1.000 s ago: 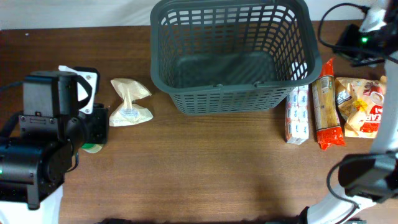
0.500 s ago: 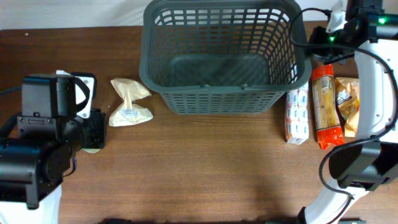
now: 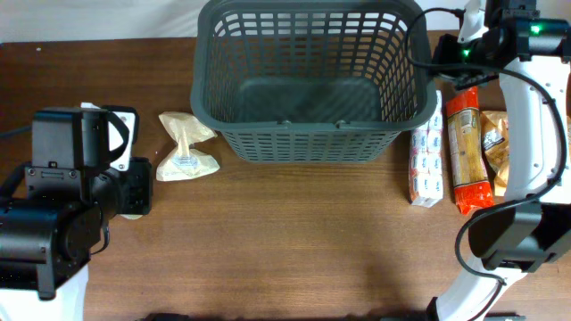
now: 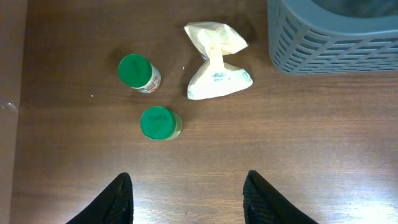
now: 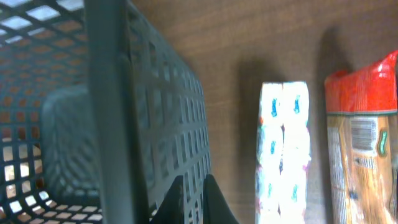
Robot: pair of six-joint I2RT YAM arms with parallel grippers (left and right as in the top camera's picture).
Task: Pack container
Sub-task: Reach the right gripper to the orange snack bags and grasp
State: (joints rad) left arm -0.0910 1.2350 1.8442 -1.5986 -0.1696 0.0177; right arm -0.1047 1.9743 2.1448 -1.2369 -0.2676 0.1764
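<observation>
Right gripper tucked in at the container's right wall!
The container (image 3: 308,134) sits far-centre on the table (image 3: 294,241), and the right gripper (image 5: 194,196) is just outside its rim, fingers nearly together; clamped or not, can't tell. Left gripper (image 4: 189,199) hangs spread wide near two green-lidded jars (image 4: 138,70) (image 4: 158,122) and one pale pouch (image 4: 214,62). Right of the container there's one white-and-blue pack (image 3: 426,165) and one red-ended packet (image 3: 468,156).

Matt dark grey plastic container (image 3: 308,143), smooth brown wood-grain table (image 3: 294,241), crinkled pale packet (image 4: 214,68), smooth green jar lids (image 4: 135,68)
</observation>
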